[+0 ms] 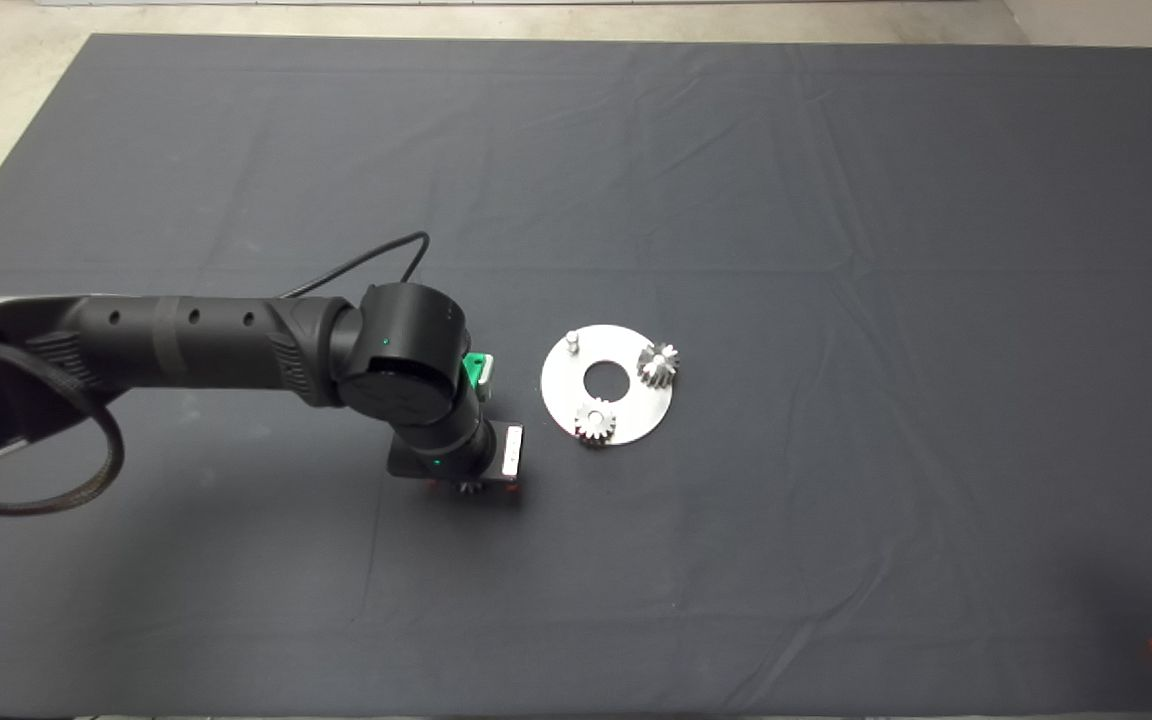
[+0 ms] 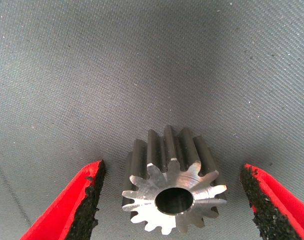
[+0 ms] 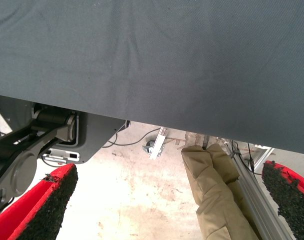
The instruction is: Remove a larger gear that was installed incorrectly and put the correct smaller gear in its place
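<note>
Dark cloth covered the counter (image 1: 836, 200), and a round metal plate (image 1: 626, 345) lay on it. Two small gears sat on the plate, one (image 1: 658, 363) at the edge away from the left arm and one (image 1: 596, 421) at its near edge. A bare peg (image 1: 572, 340) stood up at the far edge of the plate. No wide gear showed anywhere, so the larger gear seemed to be already off.

The left hand (image 2: 172, 200) hung low over the cloth, just beside the plate. Its fingers (image 2: 74, 210) were wide apart, one on each side of the smaller gear (image 2: 173, 187). That gear lay on the cloth and neither pad touched it yet.

The right hand (image 3: 162, 210) waited past the counter's edge, well away from the plate, with its fingers spread and nothing in them. A person's leg (image 3: 212, 195) showed below.

From here, I think the gear could slip. Its teeth are bumpy and hard, so if the pads close on the tips off-centre, it might twist or pop out. A tilted gear would also miss the peg.
</note>
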Motion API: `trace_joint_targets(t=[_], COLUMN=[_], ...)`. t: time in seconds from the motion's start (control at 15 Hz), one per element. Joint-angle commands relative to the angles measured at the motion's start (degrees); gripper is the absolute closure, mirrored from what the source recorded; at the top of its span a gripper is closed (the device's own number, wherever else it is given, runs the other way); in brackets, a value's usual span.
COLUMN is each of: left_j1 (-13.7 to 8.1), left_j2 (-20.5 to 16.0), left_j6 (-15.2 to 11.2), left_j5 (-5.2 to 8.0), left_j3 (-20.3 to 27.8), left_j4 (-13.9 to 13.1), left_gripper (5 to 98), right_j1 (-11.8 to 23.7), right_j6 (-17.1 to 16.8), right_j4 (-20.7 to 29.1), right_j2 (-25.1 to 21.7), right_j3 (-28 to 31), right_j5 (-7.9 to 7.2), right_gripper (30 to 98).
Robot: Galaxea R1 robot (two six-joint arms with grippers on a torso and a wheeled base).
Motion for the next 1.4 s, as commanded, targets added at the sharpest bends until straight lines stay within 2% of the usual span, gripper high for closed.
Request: trace_joint_targets(t=[0.0, 0.13, 0.4, 0.67, 0.93, 1.33], left_j1=[-0.6, -0.6, -0.7, -0.8, -0.8, -0.9], left_j2=[0.2, 0.2, 0.3, 0.2, 0.2, 0.3], left_j6=[0.4, 0.4, 2.0, 2.6, 2.8, 2.9], left_j5=[1.36, 1.45, 1.36, 1.27, 1.27, 1.45], left_j3=[-0.8, -1.0, -1.6, -1.7, -2.9, -2.2], left_j4=[1.3, 1.3, 1.2, 1.2, 1.1, 0.8], left_gripper=[36.3, 40.0, 40.6, 49.0, 54.4, 59.6], right_j1=[0.7, 0.7, 0.7, 0.7, 0.7, 0.7], right_j6=[0.3, 1.4, 2.1, 3.0, 3.1, 3.1], right_j4=[-1.1, -1.1, -1.1, -1.1, -1.1, -1.3], right_j2=[-0.1, 0.0, 0.8, 1.0, 1.3, 1.4], right_j3=[0.6, 0.7, 0.8, 0.9, 0.9, 0.9], right_j5=[-5.54, -5.55, -5.54, -5.63, -5.54, -5.63], right_gripper=[31.6, 31.6, 31.6, 31.6, 31.6, 31.6])
